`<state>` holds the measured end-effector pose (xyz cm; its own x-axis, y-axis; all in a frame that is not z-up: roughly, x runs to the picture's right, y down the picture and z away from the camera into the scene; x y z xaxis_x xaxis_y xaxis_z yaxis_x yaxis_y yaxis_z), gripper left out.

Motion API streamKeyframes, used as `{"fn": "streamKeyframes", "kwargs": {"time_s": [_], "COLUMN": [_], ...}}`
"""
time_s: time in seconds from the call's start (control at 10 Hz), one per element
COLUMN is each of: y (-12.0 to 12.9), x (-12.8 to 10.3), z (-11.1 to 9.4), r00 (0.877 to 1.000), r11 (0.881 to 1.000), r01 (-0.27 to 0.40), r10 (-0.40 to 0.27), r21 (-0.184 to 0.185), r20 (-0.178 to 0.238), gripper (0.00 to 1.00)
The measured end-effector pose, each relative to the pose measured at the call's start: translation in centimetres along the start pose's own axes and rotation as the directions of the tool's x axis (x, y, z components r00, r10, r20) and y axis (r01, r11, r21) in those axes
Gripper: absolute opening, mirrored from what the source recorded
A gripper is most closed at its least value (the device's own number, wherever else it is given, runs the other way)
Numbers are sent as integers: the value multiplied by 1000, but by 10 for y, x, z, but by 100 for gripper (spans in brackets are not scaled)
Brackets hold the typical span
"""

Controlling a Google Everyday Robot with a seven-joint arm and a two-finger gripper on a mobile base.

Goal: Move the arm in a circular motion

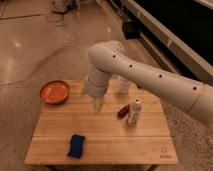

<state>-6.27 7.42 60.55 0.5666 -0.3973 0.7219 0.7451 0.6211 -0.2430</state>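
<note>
The arm (150, 75), glossy white with thick rounded segments, reaches in from the right edge and bends at a bulbous elbow above the wooden table (102, 137). Its forearm points down over the table's middle back part. The gripper (98, 105) hangs at its end high above the wood, right of the orange bowl (54, 91) and left of the small white bottle (134, 111). Nothing is seen in the gripper.
A dark red packet (123, 111) lies next to the small white bottle. A white cup (124, 85) stands at the back, partly behind the arm. A blue sponge (76, 145) lies near the front left. Shiny floor surrounds the table; a dark counter runs along the right.
</note>
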Motion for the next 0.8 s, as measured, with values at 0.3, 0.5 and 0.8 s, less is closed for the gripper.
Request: {"fn": "streamKeyframes", "kwargs": {"time_s": [0.3, 0.5, 0.8], "y": [73, 114, 203], "x": [7, 22, 74], "z": [-30, -46, -74], "r00": [998, 996, 980], "r11": [998, 995, 988], "r01": [30, 13, -94], "r10": [-28, -4, 113], "r21": [60, 97, 121], "r20": [-50, -90, -164], "gripper": [65, 65, 65]}}
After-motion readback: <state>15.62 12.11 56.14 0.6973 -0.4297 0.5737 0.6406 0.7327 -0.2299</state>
